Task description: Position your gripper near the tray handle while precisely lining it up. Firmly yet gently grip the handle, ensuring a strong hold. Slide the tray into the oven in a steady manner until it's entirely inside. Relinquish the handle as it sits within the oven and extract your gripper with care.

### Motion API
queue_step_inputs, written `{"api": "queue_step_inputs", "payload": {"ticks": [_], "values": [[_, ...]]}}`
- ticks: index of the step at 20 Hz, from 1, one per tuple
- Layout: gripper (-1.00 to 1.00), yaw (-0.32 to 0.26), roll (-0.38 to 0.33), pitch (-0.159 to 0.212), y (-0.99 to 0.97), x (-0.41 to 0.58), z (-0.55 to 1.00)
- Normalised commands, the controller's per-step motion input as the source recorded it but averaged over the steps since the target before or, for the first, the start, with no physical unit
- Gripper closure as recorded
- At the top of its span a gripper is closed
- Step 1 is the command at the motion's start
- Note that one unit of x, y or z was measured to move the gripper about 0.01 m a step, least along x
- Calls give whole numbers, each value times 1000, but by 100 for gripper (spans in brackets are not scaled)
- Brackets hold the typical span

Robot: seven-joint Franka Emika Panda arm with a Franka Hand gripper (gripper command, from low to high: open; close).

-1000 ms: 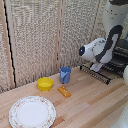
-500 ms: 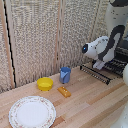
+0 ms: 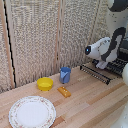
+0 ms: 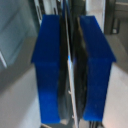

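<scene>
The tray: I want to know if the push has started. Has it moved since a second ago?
Cannot tell. In the exterior view any slide of the tray away from the blue cup, toward the oven, is too hard to judge.

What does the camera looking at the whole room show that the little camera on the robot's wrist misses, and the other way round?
Only the exterior view shows the wooden table, the patterned plate, the yellow bowl, the blue cup, a small orange object and the white arm reaching over the tray at that view's right. Only the wrist view shows the blue fingertips up close, pressed on either side of a thin dark bar, apparently the tray handle. Both share the gripper and the tray, though each sees a different part.
</scene>
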Motion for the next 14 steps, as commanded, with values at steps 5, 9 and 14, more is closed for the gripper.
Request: {"api": "queue_step_inputs", "payload": {"ticks": [5,9,14], "values": [[-100,-11,-21,-20,4,-123,11],[-100,0,-3,-1,256,-19,9],[-100,-7,-49,0,605,47,113]]}}
